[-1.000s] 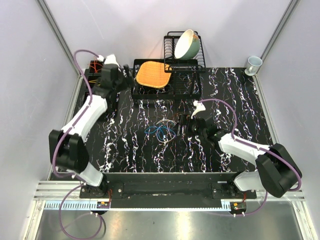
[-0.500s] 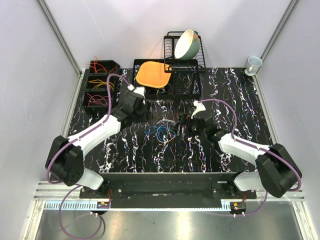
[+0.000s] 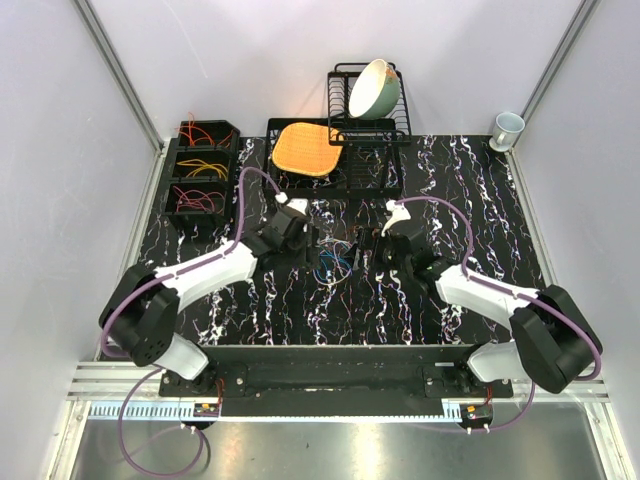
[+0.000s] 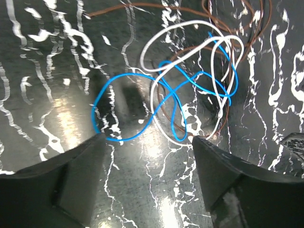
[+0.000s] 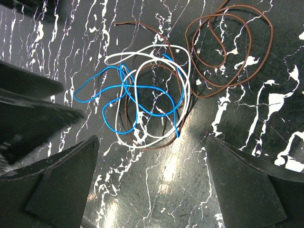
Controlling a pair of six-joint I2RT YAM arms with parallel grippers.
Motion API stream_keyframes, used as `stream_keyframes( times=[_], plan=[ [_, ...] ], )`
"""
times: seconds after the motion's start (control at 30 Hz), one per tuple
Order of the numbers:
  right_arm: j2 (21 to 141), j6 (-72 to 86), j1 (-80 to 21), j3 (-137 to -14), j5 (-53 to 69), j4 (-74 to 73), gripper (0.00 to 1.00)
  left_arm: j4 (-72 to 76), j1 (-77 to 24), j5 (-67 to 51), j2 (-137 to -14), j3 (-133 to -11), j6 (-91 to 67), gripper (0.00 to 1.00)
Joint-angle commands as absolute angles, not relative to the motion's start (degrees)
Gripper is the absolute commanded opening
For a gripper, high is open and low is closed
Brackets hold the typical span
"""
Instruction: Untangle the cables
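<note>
the cables (image 3: 335, 258) are seen in a loose tangle on the middle of the black marbled table (image 3: 480, 200). in the tangle a blue cable (image 4: 142, 109) is looped through a white cable (image 4: 190, 45), and a brown cable (image 5: 228, 47) is coiled at the tangle's edge, with one brown strand running in under the white loops.

the left gripper (image 3: 310, 244) is held just to the left of the tangle, its jaws spread wide with nothing between them. in the left wrist view the tangle is framed just beyond its fingers (image 4: 71, 180), and the nearest blue loop comes close to one fingertip; contact cannot be told. the right gripper (image 3: 370, 246) is held just to the right of the tangle, jaws fully apart and empty, with the tangle beyond its fingers (image 5: 242, 185) too.

beyond the tangle a rack (image 3: 365, 150) is set, with a bowl (image 3: 374, 88) propped in it. well to the tangle's far left, bins (image 3: 200, 170) holding other wires are ranged. a cup (image 3: 508, 128) is stood well off to its far right.
</note>
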State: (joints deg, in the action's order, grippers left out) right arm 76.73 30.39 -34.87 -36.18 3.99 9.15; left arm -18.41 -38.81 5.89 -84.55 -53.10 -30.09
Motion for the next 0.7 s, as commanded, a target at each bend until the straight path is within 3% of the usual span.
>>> stream_keyframes(
  times=[0.0,0.3,0.67],
  plan=[
    [77.08,30.59,-34.63,-38.93,3.25,9.58,1.00,-15.38,-40.34,5.01,-87.97,-56.69,-29.01,0.84],
    [77.70,30.59,-34.63,-39.29,3.25,9.14,1.00,-18.10,-40.60,5.01,-93.25,-60.99,-26.46,0.88],
    [77.78,30.59,-34.63,-39.38,3.34,9.05,1.00,-18.63,-40.60,4.31,-98.79,-64.07,-26.01,0.84]
  ],
)
